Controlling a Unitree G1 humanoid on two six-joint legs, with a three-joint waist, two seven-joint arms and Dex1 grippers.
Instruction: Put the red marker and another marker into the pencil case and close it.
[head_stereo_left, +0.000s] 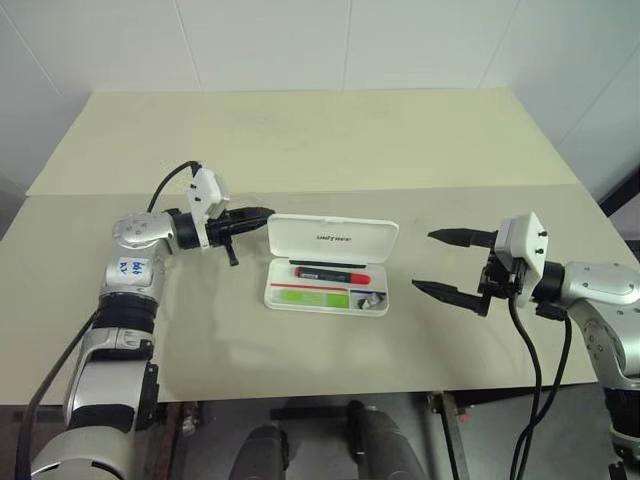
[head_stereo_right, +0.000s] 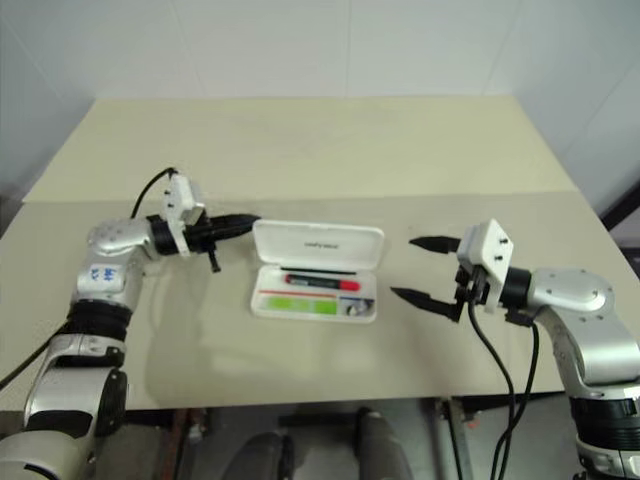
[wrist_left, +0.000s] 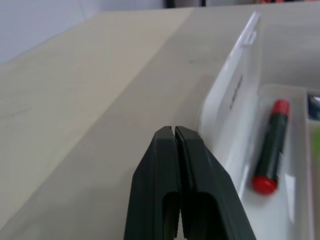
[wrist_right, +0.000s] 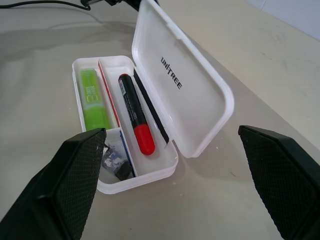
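The white pencil case (head_stereo_left: 333, 237) lies open at the table's middle, its lid standing up at the back. Inside lie the red marker (head_stereo_left: 330, 272), dark-barrelled with a red cap, and, in the front compartment, the other marker, a light-green highlighter (head_stereo_left: 313, 297). My left gripper (head_stereo_left: 262, 213) is shut and empty, pointing level at the lid's left end, just short of it. My right gripper (head_stereo_left: 423, 260) hangs open and empty to the right of the case, facing it. The right wrist view looks into the case with the red marker (wrist_right: 134, 110) and green marker (wrist_right: 92, 97).
A small dark and silver item (wrist_right: 117, 162) sits in the case's end compartment. The beige table (head_stereo_left: 300, 140) reaches far behind the case, with a seam across it. White walls rise beyond. The front edge lies close below both arms.
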